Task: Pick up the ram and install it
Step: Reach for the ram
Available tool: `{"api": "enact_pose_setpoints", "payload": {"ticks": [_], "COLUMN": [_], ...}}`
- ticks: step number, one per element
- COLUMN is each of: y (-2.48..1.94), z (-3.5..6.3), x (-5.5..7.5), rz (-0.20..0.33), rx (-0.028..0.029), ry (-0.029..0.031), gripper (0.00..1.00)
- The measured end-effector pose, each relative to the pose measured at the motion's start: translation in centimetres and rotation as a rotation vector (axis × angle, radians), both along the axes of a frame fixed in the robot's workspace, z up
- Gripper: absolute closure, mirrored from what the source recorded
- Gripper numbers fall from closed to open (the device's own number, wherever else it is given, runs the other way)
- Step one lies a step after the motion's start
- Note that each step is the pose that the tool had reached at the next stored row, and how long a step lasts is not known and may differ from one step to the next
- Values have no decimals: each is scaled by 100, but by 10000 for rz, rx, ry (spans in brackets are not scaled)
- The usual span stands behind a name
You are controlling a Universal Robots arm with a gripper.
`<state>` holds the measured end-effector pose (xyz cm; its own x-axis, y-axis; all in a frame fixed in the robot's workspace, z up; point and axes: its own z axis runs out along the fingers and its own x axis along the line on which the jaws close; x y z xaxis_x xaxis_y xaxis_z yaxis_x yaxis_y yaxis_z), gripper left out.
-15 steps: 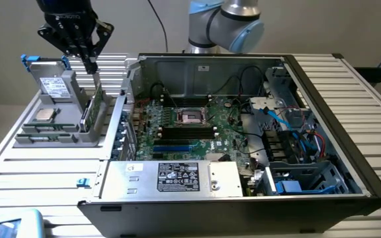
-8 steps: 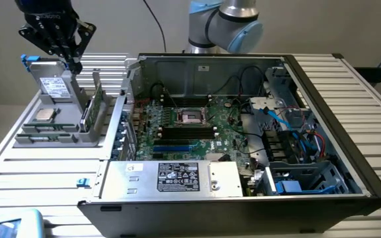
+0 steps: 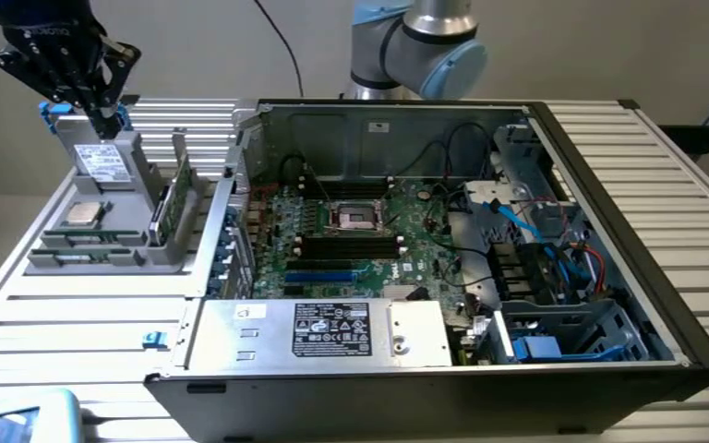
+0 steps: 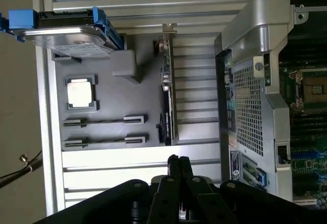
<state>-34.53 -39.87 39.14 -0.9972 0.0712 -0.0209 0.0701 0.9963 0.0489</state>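
While the gripper (image 3: 103,118) hung pinched shut and empty above the tray (image 3: 49,229), apart from the ram (image 3: 81,242), a clean pick probably needed jaws opened and squared to its thin edge.

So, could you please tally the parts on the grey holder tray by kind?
Silver hard drive in blue bracket: 1
Square silver processor chip: 1
Narrow green ram sticks: 2
Upright green expansion card: 1
Total: 5

Ribbed metal table (image 3: 71,314); matt grey plastic holder (image 4: 102,129); perforated bare-metal case panel (image 4: 248,111)
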Motion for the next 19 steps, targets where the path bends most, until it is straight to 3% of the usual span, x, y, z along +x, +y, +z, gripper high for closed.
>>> {"api": "enact_pose_setpoints", "payload": {"ticks": [19], "y": [0], "z": [-41], "x": [-784], "rz": [1], "rx": [-2], "ry": [-1], "gripper": [89]}}
